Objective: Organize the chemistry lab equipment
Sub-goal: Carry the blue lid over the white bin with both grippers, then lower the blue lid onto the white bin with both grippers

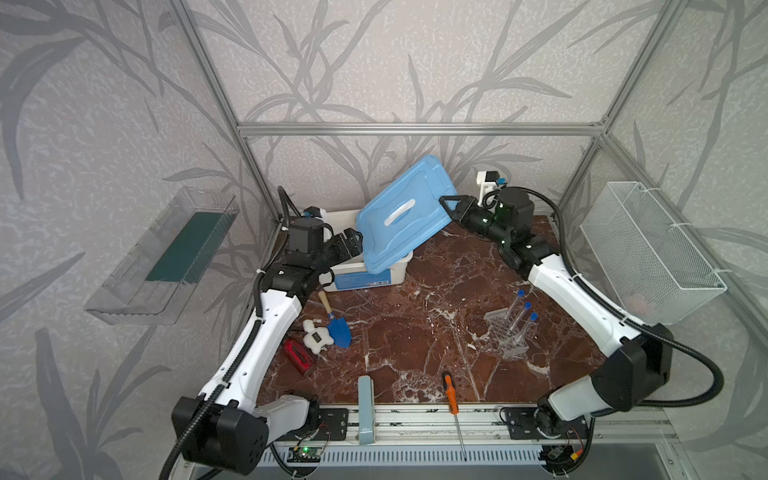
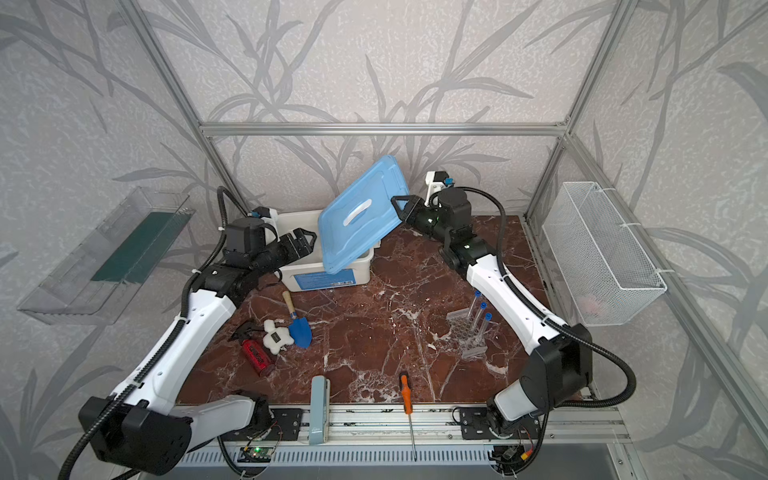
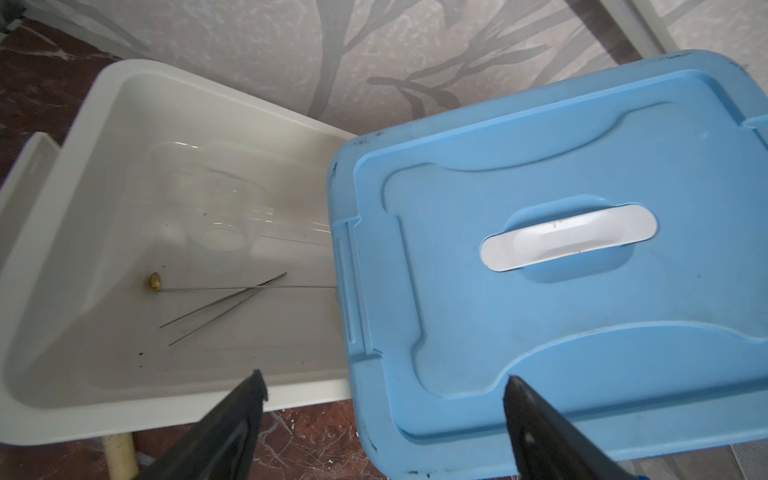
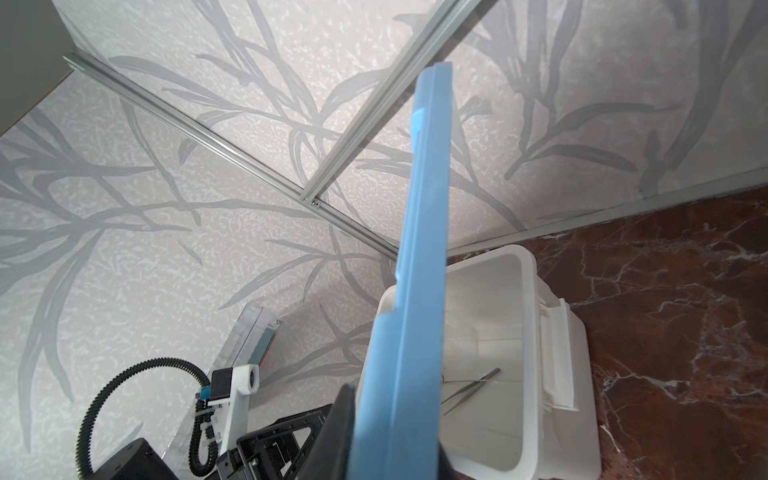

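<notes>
Right pincer (image 1: pixel 449 204) is clamping the raised far-right edge of the blue lid (image 1: pixel 405 216), jaws closed on its rim, holding it tilted over the white bin (image 3: pixel 104 124). Left pincer (image 1: pixel 353 243) is gaping wide and holding nothing, pointing at the lid's lower edge just beside the bin. Inside the bin, thin metal rods (image 3: pixel 224 303) are lying crossed, with a clear beaker (image 3: pixel 216 199) faintly showing near them. Test tubes (image 1: pixel 521 316) are leaning in the rack (image 1: pixel 505 332) on the table (image 1: pixel 415 332), caps toward the far side, beside the right forearm and well apart from the left pincer. The right arm is sitting nearer to them but is occupied, so the lid probably needs handing off or setting down. The bin's blue label (image 1: pixel 361 280) is carrying print too small to read.
</notes>
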### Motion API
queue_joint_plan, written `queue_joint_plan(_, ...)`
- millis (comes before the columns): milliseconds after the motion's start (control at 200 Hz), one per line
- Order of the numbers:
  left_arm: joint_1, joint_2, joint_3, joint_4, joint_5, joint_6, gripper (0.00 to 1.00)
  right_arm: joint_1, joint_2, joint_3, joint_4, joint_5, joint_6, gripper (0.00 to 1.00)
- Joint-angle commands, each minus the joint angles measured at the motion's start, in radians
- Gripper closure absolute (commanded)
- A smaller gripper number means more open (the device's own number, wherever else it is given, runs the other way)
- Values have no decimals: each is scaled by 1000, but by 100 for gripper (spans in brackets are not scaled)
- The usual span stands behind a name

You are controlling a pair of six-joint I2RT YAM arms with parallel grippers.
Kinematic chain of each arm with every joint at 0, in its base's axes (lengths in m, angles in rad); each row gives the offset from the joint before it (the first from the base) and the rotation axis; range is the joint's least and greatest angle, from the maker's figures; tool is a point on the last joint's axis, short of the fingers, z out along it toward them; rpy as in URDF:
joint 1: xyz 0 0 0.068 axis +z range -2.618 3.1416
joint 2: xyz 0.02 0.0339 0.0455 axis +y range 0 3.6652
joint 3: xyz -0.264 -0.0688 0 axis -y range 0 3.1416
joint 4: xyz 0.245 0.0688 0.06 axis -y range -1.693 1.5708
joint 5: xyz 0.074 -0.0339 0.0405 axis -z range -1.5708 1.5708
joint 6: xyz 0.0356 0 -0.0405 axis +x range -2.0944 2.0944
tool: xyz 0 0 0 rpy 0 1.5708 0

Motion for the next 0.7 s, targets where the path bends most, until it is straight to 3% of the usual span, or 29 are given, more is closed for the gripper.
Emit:
queue_joint_plan(0, 8, 38, 42, -45, -76, 34, 9, 9, 31, 36, 166, 53, 62, 80)
queue_joint_plan(210, 17, 156, 101, -81, -175, 86, 8, 11, 98, -6, 164, 84, 91, 75)
queue_joint_plan(695, 51, 332, 132, -22, -107, 91, 9, 2, 209, -136, 245, 71, 155, 72)
